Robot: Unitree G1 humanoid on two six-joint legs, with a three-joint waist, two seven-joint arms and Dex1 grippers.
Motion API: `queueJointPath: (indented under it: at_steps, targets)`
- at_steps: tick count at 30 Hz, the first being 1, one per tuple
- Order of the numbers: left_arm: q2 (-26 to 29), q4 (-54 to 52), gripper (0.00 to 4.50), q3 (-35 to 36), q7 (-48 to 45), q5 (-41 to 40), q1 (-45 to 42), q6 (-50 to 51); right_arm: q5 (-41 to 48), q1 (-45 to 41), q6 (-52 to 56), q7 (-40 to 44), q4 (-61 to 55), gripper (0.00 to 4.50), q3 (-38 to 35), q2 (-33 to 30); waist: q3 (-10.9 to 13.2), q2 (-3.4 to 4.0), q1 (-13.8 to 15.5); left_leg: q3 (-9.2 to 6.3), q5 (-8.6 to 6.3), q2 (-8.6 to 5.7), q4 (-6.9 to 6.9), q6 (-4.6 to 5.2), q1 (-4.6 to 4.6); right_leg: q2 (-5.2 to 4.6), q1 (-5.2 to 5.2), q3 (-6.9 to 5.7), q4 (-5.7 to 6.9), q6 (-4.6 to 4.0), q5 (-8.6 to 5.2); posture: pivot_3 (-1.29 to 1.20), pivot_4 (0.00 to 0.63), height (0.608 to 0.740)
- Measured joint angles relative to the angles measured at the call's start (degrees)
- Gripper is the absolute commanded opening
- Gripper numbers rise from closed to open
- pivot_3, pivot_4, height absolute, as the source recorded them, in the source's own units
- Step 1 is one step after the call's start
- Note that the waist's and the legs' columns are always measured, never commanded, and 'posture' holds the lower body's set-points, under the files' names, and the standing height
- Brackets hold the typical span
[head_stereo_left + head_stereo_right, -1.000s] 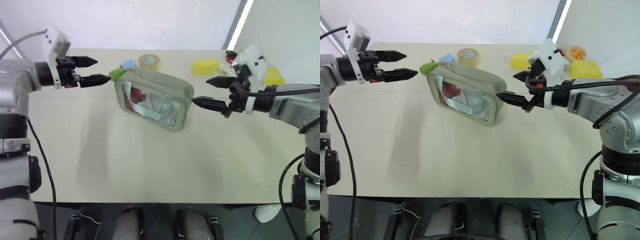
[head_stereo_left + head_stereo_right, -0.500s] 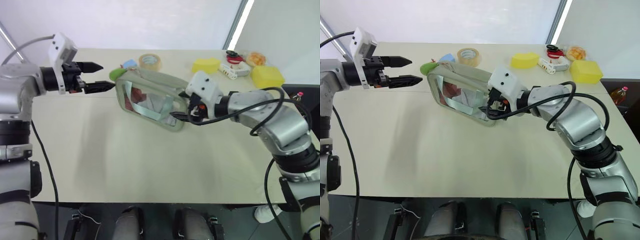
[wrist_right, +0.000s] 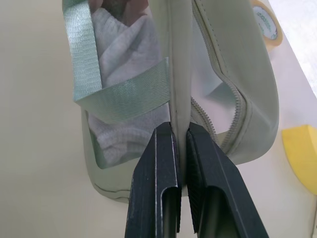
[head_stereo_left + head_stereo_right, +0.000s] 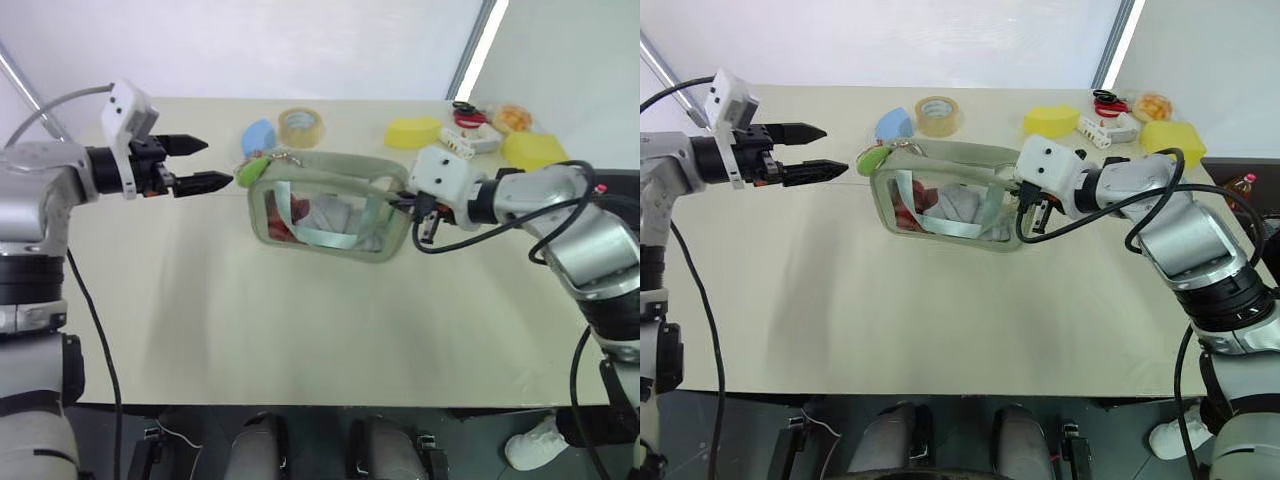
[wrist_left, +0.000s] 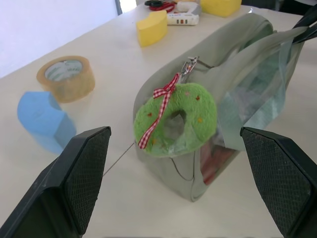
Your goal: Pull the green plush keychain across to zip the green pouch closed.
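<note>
We hold the pouch end so that the zip can be pulled.

Our right gripper [image 3: 181,148] is closed on the edge seam of the green pouch [image 4: 330,215], which lies on the counter [image 4: 300,330], to anchor it. The green plush keychain [image 5: 176,119] hangs at the opposite end, and our left gripper [image 4: 205,165] waits near it with fingers wide apart, probably to take it.

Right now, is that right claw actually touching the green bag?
Touching. In the right wrist view the right gripper is shut on the green pouch, with its end seam pinched between both fingers.
</note>
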Motion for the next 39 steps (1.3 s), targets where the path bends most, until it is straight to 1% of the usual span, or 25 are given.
queueJointPath:
  at_steps: [1, 2, 3, 5, 6, 9, 11, 15, 19, 21, 23, 24, 26, 30, 31, 39]
  targets:
    - [-0.11, 0.0, 4.5, -0.03, 0.06, 0.0, 0.0, 0.0, -0.35, 0.44, -0.24, 0.35, 0.06, 0.9, -0.24, 0.54, 0.0, 0.0, 0.0, 0.0, 0.0, 0.0, 0.02, 0.0, 0.0, 0.0, 0.01, 0.0, 0.0, 0.0, 0.0, 0.0, 0.15, 0.74]
    - [-0.11, 0.0, 4.5, -0.03, 0.07, 0.0, 0.0, 0.0, -0.37, 0.5, -0.24, 0.43, 0.06, 1.06, -0.24, 0.62, 0.0, 0.0, 0.0, -0.01, 0.0, 0.0, 0.03, 0.0, 0.0, 0.0, 0.01, 0.0, 0.0, 0.0, 0.0, 0.0, 0.15, 0.74]
    - [-0.16, 0.0, 4.5, -0.04, 0.1, 0.0, 0.0, 0.0, -0.3, 0.95, -0.02, 0.99, -0.11, 1.49, -0.37, 0.98, 0.0, 0.0, 0.0, -0.01, 0.0, 0.01, 0.03, 0.0, 0.0, 0.0, 0.02, 0.0, 0.01, 0.0, 0.0, 0.0, 0.15, 0.74]
    - [-0.2, 0.0, 4.5, -0.03, 0.09, 0.0, 0.0, 0.01, -0.35, 1.87, 0.24, 1.67, -0.79, 2.59, -0.45, 1.39, 0.0, 0.0, 0.0, 0.0, 0.0, 0.01, 0.03, 0.0, 0.0, 0.01, 0.01, 0.0, 0.01, 0.0, 0.0, 0.0, 0.15, 0.74]
    - [-0.2, 0.0, 4.5, -0.03, 0.08, 0.01, 0.0, 0.01, -0.38, 1.91, 0.3, 2.01, -0.89, 3.05, -0.52, 1.32, 0.0, 0.0, 0.0, 0.0, 0.0, 0.01, 0.03, 0.0, 0.0, 0.01, 0.01, 0.0, 0.01, 0.0, 0.0, 0.0, 0.15, 0.74]
    - [0.07, 0.42, 4.5, -0.02, 0.1, 0.05, 0.0, 0.0, -0.28, 1.49, 1.5, 3.15, -0.89, 3.05, -2.02, 0.9, 0.0, 0.0, 0.01, 0.0, 0.0, 0.01, 0.04, 0.0, 0.0, 0.01, 0.01, 0.0, 0.01, 0.0, 0.0, 0.0, 0.15, 0.74]
    - [0.54, 1.43, 4.5, 0.03, 0.19, 0.12, 0.0, -0.14, -0.01, -0.82, 3.03, 3.23, -0.64, 3.05, -3.02, 1.67, 0.0, 0.0, 0.01, 0.0, 0.0, 0.01, 0.03, 0.0, 0.0, 0.01, 0.0, 0.0, 0.02, 0.0, 0.0, 0.0, 0.15, 0.74]
    - [0.1, 2.4, 4.5, -0.12, 0.5, 0.19, -0.35, -0.75, 0.16, -7.27, 4.78, 1.1, 0.44, 3.05, -4.24, 8.32, 0.0, 0.0, -0.2, 0.0, 0.0, 0.04, 0.02, -0.01, 0.02, 0.04, -0.02, 0.0, 0.07, 0.0, 0.0, 0.0, 0.15, 0.74]
    - [-0.57, 3.13, 4.5, -0.25, 0.65, 0.29, -1.77, -1.48, -0.93, -8.29, 4.42, -0.53, 3.95, 3.05, -2.19, 14.76, 0.0, 0.0, 0.08, 0.0, 0.0, 0.03, 0.13, 0.01, -0.03, 0.03, 0.03, -0.01, 0.07, 0.0, 0.0, 0.0, 0.15, 0.74]
    - [-0.64, 3.12, 4.5, -0.41, 0.64, 0.28, -2.12, -1.54, -2.18, -8.15, 3.31, -0.63, 6.19, 3.05, 0.11, 16.17, 0.0, 0.0, 0.14, -0.02, -0.01, 0.02, 0.14, 0.01, -0.04, 0.02, 0.03, -0.01, 0.08, 0.0, 0.0, 0.0, 0.15, 0.74]
    - [-0.63, 3.12, 4.5, -0.46, 0.63, 0.28, -2.11, -1.53, -3.15, -7.76, 2.59, -0.2, 7.39, 3.05, 0.8, 16.04, 0.0, 0.0, 0.09, -0.03, -0.01, 0.02, 0.13, 0.01, -0.12, 0.03, -0.03, -0.02, 0.18, 0.0, 0.0, 0.0, 0.15, 0.74]
    - [-0.63, 3.11, 4.5, -0.46, 0.64, 0.28, -2.1, -1.52, -3.28, -7.72, 2.45, 0.08, 7.62, 2.81, 0.8, 15.97, 0.0, 0.0, -0.01, -0.03, -0.01, 0.02, 0.14, 0.01, -0.14, 0.03, -0.06, -0.02, 0.22, 0.0, 0.0, 0.0, 0.15, 0.74]
    - [-0.6, 2.83, 4.5, -0.46, 0.67, 0.27, -2.02, -1.5, -3.57, -7.72, 2.43, 0.63, 7.63, 2.2, 0.8, 16.08, 0.0, 0.0, -0.11, -0.04, 0.0, 0.03, 0.14, 0.01, -0.14, 0.03, -0.07, -0.02, 0.24, 0.0, 0.0, 0.0, 0.15, 0.74]
    - [-0.51, 2.21, 4.5, -0.45, 0.91, 0.26, -1.69, -1.47, -3.78, -7.74, 2.1, 1.08, 7.69, 0.17, 0.65, 17.71, 0.0, 0.0, -0.4, -0.04, 0.0, 0.04, 0.14, 0.0, -0.13, 0.04, -0.08, -0.01, 0.27, 0.0, 0.0, 0.0, 0.15, 0.74]
    - [-0.48, 2.19, 4.5, -0.45, 1.09, 0.25, -1.62, -1.45, -4.0, -7.74, 1.39, 1.22, 7.98, 0.03, 0.72, 18.47, 0.0, 0.0, -0.49, -0.04, 0.0, 0.06, 0.14, 0.0, -0.13, 0.06, -0.09, -0.02, 0.27, 0.0, 0.0, 0.0, 0.15, 0.74]
    - [-0.14, 1.37, 4.5, -0.4, 1.72, 0.14, -1.13, -1.31, -4.81, -9.02, -3.81, 1.57, 11.81, 0.03, 2.01, 25.74, 0.01, 0.01, -0.45, -0.03, 0.0, 0.07, 0.14, 0.0, -0.13, 0.07, -0.11, -0.01, 0.3, 0.0, 0.0, 0.0, 0.15, 0.74]
